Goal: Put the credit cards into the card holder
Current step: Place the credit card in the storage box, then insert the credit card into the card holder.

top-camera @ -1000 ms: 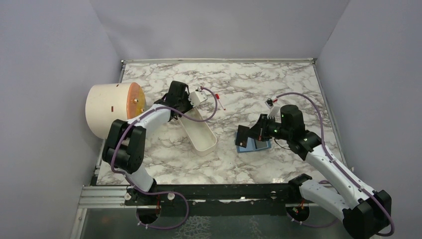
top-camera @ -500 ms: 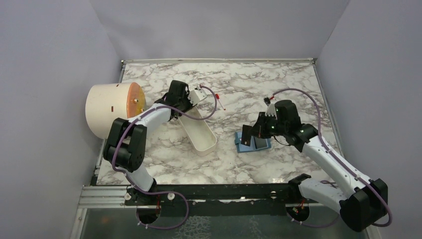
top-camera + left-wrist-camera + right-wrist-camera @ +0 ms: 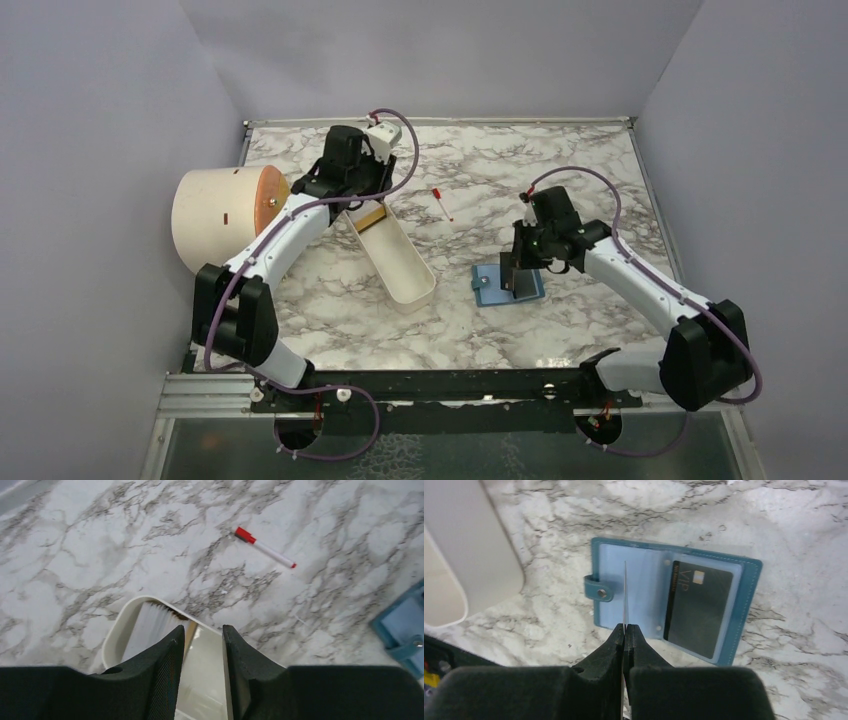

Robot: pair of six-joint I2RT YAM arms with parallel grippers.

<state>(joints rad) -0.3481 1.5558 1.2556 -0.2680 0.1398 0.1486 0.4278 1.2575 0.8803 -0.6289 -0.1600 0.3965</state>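
The marble tabletop (image 3: 560, 170) is carrying everything. The big cream cylinder (image 3: 215, 225) is lying far off to the holder's left, out of the way. The long white tray (image 3: 400, 262) is sitting near the holder (image 3: 488, 284), on its left, crowding any approach from that side. The holder is lying open and flat; it is looking soft and light, so a push is likely to slide it. A grey card (image 3: 696, 607) is sitting in its right pocket. The right end effector (image 3: 625, 630) is pinching the held card (image 3: 625, 595) by one edge, upright over the holder's left panel. Cards are thin, stiff and slick, so edge grips suit them. What looks like the yellow card (image 3: 372, 213) is lying in the tray end farthest from the holder, under the left end effector (image 3: 202, 629), whose fingers are standing partly apart, gripping nothing I can see. A pen (image 3: 265, 547) is lying beyond the holder, not in the way.
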